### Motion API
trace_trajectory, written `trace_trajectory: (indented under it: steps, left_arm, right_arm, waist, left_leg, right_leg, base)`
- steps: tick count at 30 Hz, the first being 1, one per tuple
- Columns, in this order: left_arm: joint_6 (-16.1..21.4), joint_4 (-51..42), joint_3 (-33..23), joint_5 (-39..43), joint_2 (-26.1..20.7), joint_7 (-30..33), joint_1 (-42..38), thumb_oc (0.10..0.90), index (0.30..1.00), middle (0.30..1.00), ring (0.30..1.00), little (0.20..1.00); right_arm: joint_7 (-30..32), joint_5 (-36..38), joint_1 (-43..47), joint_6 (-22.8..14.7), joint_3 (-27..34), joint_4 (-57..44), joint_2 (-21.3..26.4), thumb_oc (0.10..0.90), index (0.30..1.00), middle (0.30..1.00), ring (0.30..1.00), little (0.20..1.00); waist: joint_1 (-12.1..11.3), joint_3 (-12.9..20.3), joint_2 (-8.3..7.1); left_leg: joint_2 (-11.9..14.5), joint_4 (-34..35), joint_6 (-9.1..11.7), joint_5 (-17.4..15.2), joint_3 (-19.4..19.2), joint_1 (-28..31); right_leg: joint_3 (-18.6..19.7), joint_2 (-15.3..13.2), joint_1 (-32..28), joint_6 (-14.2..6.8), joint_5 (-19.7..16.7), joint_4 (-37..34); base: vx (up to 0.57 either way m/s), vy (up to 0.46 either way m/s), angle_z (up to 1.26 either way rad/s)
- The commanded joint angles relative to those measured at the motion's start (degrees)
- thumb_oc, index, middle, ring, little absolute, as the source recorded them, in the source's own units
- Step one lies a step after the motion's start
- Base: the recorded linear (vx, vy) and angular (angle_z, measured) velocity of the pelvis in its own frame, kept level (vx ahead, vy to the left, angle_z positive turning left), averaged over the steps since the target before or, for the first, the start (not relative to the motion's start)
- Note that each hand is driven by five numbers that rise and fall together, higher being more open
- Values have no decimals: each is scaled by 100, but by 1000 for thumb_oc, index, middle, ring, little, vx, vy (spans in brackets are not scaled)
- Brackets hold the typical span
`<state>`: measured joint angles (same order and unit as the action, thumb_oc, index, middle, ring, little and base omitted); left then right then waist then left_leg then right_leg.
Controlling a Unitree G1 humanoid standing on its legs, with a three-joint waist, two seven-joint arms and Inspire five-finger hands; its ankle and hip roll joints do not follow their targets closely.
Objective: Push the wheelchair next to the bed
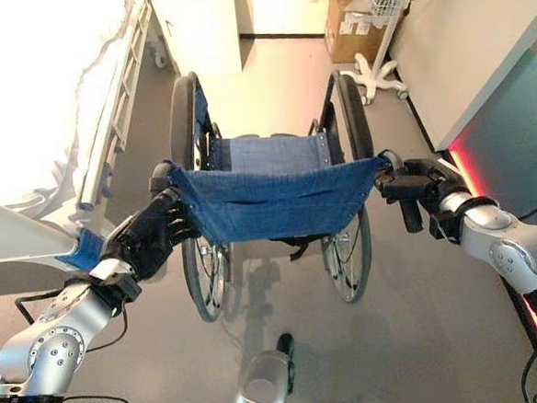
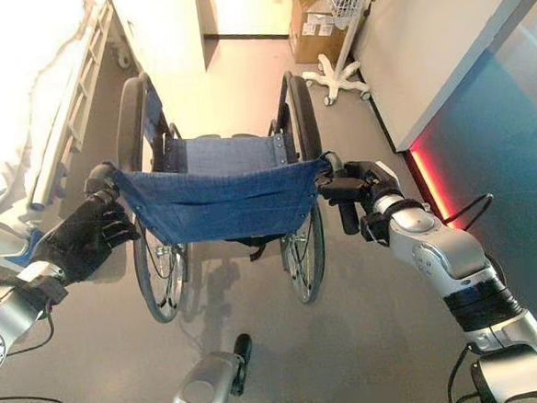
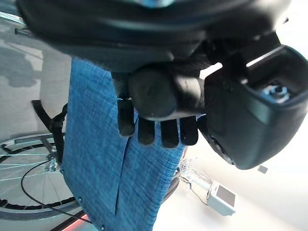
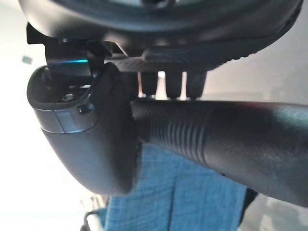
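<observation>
Your left hand [image 1: 151, 235] and right hand [image 1: 413, 184] each curl round a push handle of the blue-backed black wheelchair [image 1: 273, 197]; the white-railed bed [image 1: 105, 102] lies beyond your left hand.

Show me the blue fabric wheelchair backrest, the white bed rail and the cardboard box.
blue fabric wheelchair backrest [image 1: 273, 199]: left eye view, cloth centre.
white bed rail [image 1: 107, 130]: left eye view, mid-rail.
cardboard box [image 1: 346, 21]: left eye view, front face.

Both eye views look down from the head onto the wheelchair [image 1: 273, 197], sharing it and the bed [image 1: 50, 106] beside it. Each wrist view sits very close against a wheelchair push handle [image 4: 216, 139], facing the blue backrest [image 3: 106, 163].
</observation>
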<state>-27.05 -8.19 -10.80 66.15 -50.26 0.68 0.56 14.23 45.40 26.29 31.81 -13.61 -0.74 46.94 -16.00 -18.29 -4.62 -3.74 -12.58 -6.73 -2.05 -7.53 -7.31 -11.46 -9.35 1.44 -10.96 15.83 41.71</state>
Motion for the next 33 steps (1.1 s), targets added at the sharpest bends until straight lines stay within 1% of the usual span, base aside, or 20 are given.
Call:
trace_trajectory:
  steps: [1,3,4,6,7,10,12,14,15,17,19,21,22,23,24,25,26,28,30,33]
  left_arm:
    - [616,-69,-387,197,-460,-146,-619,400,300,300,300,300]
    - [662,-74,-408,306,-506,-135,-609,400,300,300,300,300]
    - [790,-71,-407,434,-531,-79,-621,400,300,300,300,300]
    - [870,-37,-367,538,-529,-49,-671,400,300,300,300,300]
    - [974,-63,-265,545,-507,27,-773,400,300,300,300,300]
    - [1066,-147,-139,473,-535,151,-884,400,300,300,300,300]
    - [1087,-230,-145,395,-539,183,-827,400,300,300,300,300]
    - [1033,-301,-177,322,-502,146,-777,400,300,300,300,300]
    - [1014,-319,-190,312,-439,60,-724,400,300,300,300,300]
    - [973,-408,-119,289,-354,114,-725,400,300,300,300,300]
    - [979,-472,-44,293,-254,160,-670,400,300,300,300,300]
    - [898,-502,-63,322,-210,247,-666,400,300,300,300,300]
    - [893,-505,-59,345,-201,272,-665,400,300,300,300,300]
    - [900,-483,-51,390,-186,301,-662,400,300,300,300,300]
    - [906,-458,-60,417,-181,300,-661,400,300,300,300,300]
    - [890,-443,-69,441,-175,304,-672,400,300,300,300,300]
    - [798,-390,-105,426,-145,282,-722,400,300,300,300,300]
    - [734,-355,-153,447,-171,250,-705,400,300,300,300,300]
    - [748,-268,-165,455,-247,146,-644,400,300,300,300,300]
    - [801,-214,-79,288,-165,-70,-602,400,300,300,300,300]
  right_arm:
    - [-585,-189,192,-903,19,-751,76,400,300,300,300,300]
    - [-606,-140,155,-864,93,-818,180,400,300,300,300,300]
    - [-645,-121,139,-849,179,-858,290,400,300,300,300,300]
    - [-713,-131,148,-882,222,-830,367,400,300,300,300,300]
    - [-715,-115,217,-935,242,-813,457,400,300,300,300,300]
    - [-641,48,371,-860,304,-932,533,400,300,300,300,300]
    - [-584,238,418,-698,401,-1110,559,400,300,300,300,300]
    - [-558,276,419,-639,452,-1146,522,400,300,300,300,300]
    - [-544,343,464,-641,443,-1106,537,400,300,300,300,300]
    - [-640,385,556,-648,414,-934,600,400,300,300,300,300]
    - [-655,518,634,-566,351,-912,763,400,300,300,300,300]
    - [-738,517,701,-532,263,-893,883,400,300,300,300,300]
    - [-741,511,704,-551,221,-902,913,400,300,300,300,300]
    - [-720,494,718,-579,133,-933,948,400,300,300,300,300]
    - [-712,507,710,-575,123,-971,961,400,300,300,300,300]
    - [-703,516,702,-565,129,-992,955,400,300,300,300,300]
    - [-673,492,661,-482,173,-1073,903,400,300,300,300,300]
    - [-651,428,617,-403,173,-1168,846,400,300,300,300,300]
    - [-599,385,640,-360,63,-1168,773,400,300,300,300,300]
    - [-589,366,580,-447,23,-1059,684,400,300,300,300,300]
  waist:
    - [224,872,47]
    - [271,854,86]
    - [350,785,113]
    - [453,705,133]
    - [594,595,136]
    - [830,461,87]
    - [931,452,19]
    - [961,461,-27]
    - [943,511,-81]
    - [964,605,-92]
    - [1015,708,-55]
    - [1075,724,-104]
    - [1086,711,-123]
    - [1092,665,-114]
    - [1105,623,-102]
    - [1106,605,-93]
    - [1074,539,-83]
    - [1028,510,-40]
    - [997,515,10]
    - [905,545,196]
  left_leg:
    - [-345,341,298,487,392,-288]
    - [-348,247,377,497,534,-348]
    - [-378,47,487,485,794,-378]
    - [-412,-122,552,474,971,-379]
    - [-452,-210,567,302,1125,-314]
    - [-310,-169,534,-165,1260,67]
    - [-151,-133,514,-505,1371,457]
    - [-63,-188,492,-664,1428,648]
    - [-18,-393,517,-637,1493,651]
    - [105,-657,638,-414,1548,699]
    - [298,-1269,891,330,1541,653]
    - [409,-2492,1043,852,1304,362]
    - [382,-2866,1049,924,1250,231]
    - [232,-3583,1042,1009,1213,-188]
    - [142,-3933,1030,1011,1146,-455]
    - [110,-3951,1011,996,1123,-571]
    - [3,-3758,909,811,1068,-829]
    - [-46,-3000,853,733,959,-845]
    - [257,-1640,930,1023,600,-675]
    - [479,28,1131,1588,564,-811]
  right_leg:
    - [-183,717,-458,353,-1531,-1406]
    - [-117,797,-428,502,-1315,-1922]
    - [23,732,-364,684,-1139,-2832]
    - [180,654,-276,695,-1344,-3400]
    - [441,499,-93,568,-1822,-3929]
    - [738,172,480,199,-2564,-4472]
    - [780,58,844,78,-2837,-4635]
    - [779,123,897,83,-2784,-4486]
    - [747,167,799,126,-2641,-4366]
    - [698,302,711,259,-2504,-4144]
    - [610,458,627,491,-2344,-3913]
    - [444,504,436,749,-2216,-3888]
    - [429,516,372,815,-2181,-3884]
    - [427,576,229,930,-2116,-3863]
    - [451,636,143,991,-2076,-3839]
    - [462,670,102,1013,-2060,-3829]
    - [519,765,-49,1027,-2017,-3815]
    - [591,889,-213,992,-1925,-3837]
    - [513,1042,-492,1005,-1739,-3922]
    - [505,1289,-856,1027,-1520,-4022]
  base:
    - [236,-58,14]
    - [181,-70,37]
    - [167,-89,35]
    - [154,-107,33]
    - [162,-170,61]
    - [316,-287,81]
    - [570,-383,49]
    - [480,-320,47]
    - [432,-304,57]
    - [444,-246,84]
    - [358,-167,72]
    - [269,-190,47]
    - [306,-191,34]
    - [297,-156,17]
    - [285,-132,2]
    - [313,-114,-16]
    - [347,-85,-4]
    - [357,-48,33]
    - [395,-4,39]
    - [429,65,14]
